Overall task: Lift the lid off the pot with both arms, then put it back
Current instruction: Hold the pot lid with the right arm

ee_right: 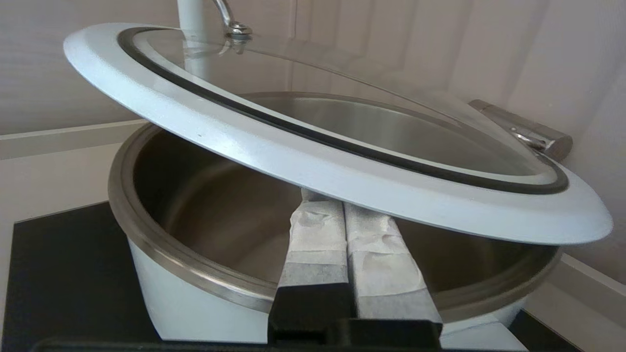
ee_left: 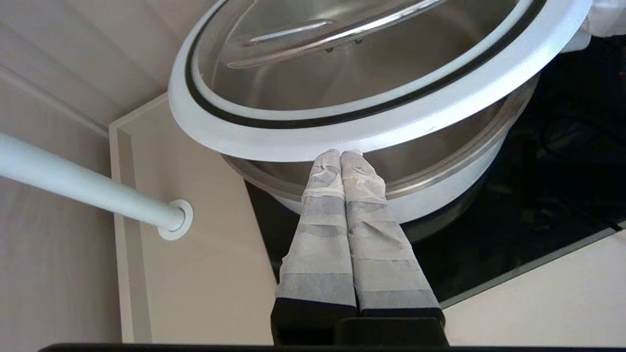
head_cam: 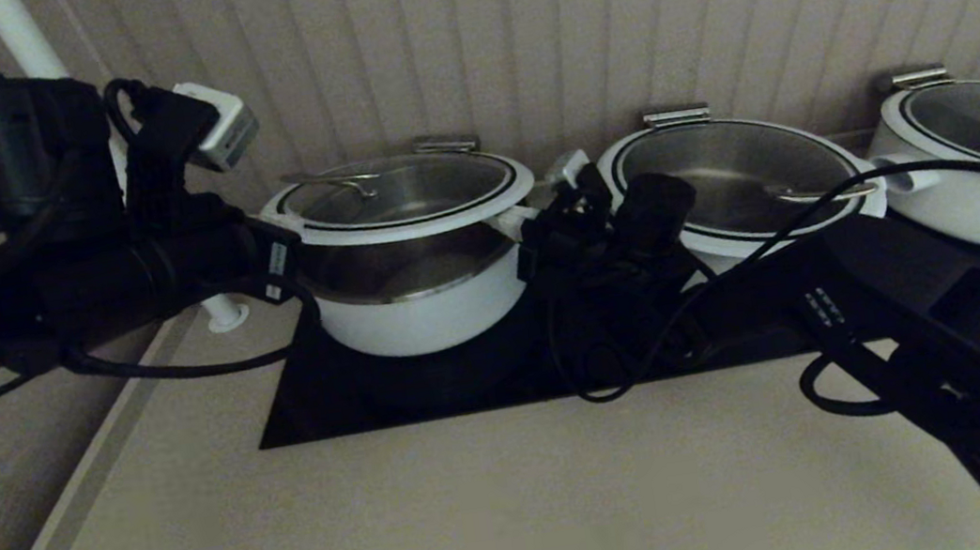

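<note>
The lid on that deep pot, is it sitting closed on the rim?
No. The lid is raised clear of the pot, propped on both grippers' shut fingers.

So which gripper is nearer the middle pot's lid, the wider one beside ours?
Right. The right gripper is under the raised lid on the side facing the middle pot's lid; the left gripper props the far side, a pot's width farther off.

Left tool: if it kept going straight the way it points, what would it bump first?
Probably the lid: the left tool, shut, already has its tips under the white rim. Farther along looks like the open pot, though depth is unclear.
</note>
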Controlling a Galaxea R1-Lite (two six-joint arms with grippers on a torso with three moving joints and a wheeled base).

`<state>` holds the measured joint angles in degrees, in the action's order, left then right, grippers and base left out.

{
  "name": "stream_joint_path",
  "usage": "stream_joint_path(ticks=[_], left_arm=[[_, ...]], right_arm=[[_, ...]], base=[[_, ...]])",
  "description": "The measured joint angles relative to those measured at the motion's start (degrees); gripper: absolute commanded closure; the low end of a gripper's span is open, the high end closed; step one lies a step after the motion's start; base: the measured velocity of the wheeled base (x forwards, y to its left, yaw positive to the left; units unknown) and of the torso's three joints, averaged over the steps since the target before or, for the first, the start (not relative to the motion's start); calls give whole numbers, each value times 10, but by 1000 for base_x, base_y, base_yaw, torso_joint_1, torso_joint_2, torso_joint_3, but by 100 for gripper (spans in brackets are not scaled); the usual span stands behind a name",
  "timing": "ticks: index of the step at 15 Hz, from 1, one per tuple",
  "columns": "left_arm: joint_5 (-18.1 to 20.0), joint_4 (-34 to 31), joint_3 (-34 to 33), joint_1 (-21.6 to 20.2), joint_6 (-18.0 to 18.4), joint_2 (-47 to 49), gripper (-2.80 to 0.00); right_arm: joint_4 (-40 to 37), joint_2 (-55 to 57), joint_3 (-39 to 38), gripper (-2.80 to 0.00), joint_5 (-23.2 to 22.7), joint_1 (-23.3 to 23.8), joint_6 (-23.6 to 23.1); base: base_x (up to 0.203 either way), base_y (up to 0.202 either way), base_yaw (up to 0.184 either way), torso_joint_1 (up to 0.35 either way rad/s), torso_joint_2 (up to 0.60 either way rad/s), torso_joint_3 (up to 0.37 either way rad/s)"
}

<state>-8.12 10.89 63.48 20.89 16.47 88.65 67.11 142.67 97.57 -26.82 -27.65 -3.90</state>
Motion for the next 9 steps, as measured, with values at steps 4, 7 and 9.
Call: stream_joint_path(ticks=[4,7,9], left_arm=[[0,-30,0,0,1,-16,0],[0,-44,-1,0,0,-31,0],[0,-48,-1,-1,0,-38,0]], right_arm=[[-3,0,8,0,0,1,0],[-3,0,12,0,0,1,0],[-3,1,13,0,0,1,0]], base=[[0,0,0,0,0,0],[0,0,0,0,0,0],[0,0,0,0,0,0]])
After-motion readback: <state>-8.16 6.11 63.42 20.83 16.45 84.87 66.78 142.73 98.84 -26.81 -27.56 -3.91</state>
